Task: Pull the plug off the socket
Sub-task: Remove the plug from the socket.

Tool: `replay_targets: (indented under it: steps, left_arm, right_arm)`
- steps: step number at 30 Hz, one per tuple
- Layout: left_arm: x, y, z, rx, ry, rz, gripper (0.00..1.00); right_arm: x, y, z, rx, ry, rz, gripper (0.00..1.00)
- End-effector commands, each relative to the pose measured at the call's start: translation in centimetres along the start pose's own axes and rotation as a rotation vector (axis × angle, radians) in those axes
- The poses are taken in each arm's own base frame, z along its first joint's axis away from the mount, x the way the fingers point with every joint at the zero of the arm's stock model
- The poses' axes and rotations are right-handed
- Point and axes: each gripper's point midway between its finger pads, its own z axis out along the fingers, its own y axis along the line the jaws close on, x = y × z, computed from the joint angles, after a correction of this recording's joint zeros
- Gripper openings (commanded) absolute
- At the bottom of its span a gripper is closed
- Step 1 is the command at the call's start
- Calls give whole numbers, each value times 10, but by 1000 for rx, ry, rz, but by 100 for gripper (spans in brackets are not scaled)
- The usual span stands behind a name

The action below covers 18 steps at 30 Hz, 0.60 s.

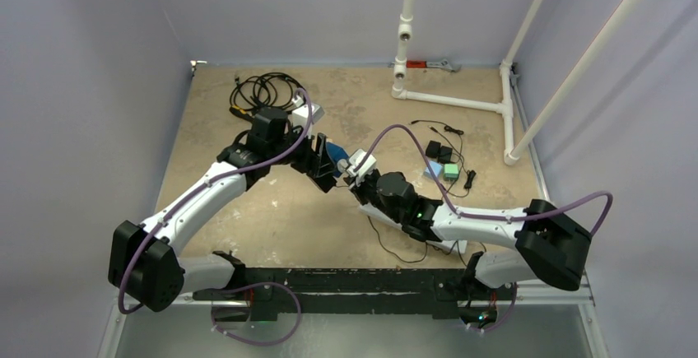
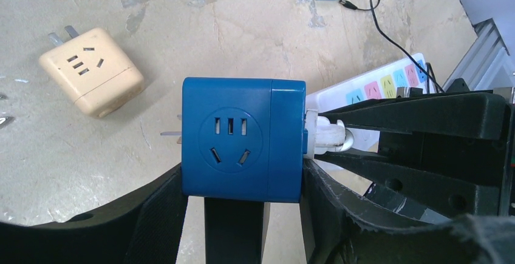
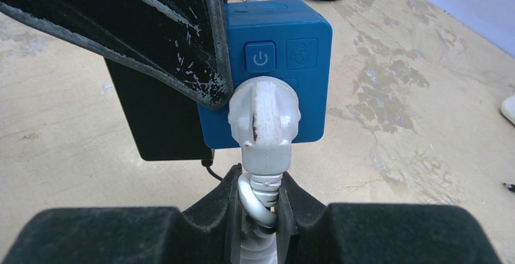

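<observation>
The blue cube socket (image 2: 243, 139) is held above the table, with my left gripper (image 2: 243, 182) shut on its two sides. A white plug (image 3: 264, 115) is seated in the socket's face (image 3: 303, 94) beside a power button. My right gripper (image 3: 264, 194) is shut on the plug's ribbed neck and looped white cord just behind the plug body. In the top view both grippers meet mid-table, the left gripper (image 1: 325, 165) and the right gripper (image 1: 355, 169) on either side of the socket (image 1: 336, 154).
A black block (image 3: 152, 118) with a thin cable sits against the socket's side. A beige adapter (image 2: 91, 73) lies on the table. A white power strip (image 2: 388, 85), small blue and green adapters (image 1: 442, 171), a black cable coil (image 1: 263, 90) and a white pipe frame (image 1: 453, 99) surround the spot.
</observation>
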Motion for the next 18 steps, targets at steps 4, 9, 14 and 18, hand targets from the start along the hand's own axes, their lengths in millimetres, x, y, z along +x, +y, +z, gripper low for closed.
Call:
replay_targets:
  steps: [4, 9, 14, 18]
  left_arm:
    - [-24, 71, -10, -302, -105, 9, 0]
    - [-25, 60, -9, -244, -111, 33, 0]
    - [-25, 46, -4, -167, -104, 51, 0]
    - [-27, 41, -6, -150, -114, 66, 0]
  right_arm:
    - [-65, 8, -5, -20, -192, 46, 0]
    - [-70, 3, -8, -36, -218, 80, 0]
    - [-71, -6, -8, -93, -228, 148, 0]
    - [-72, -19, -11, -113, -243, 196, 0]
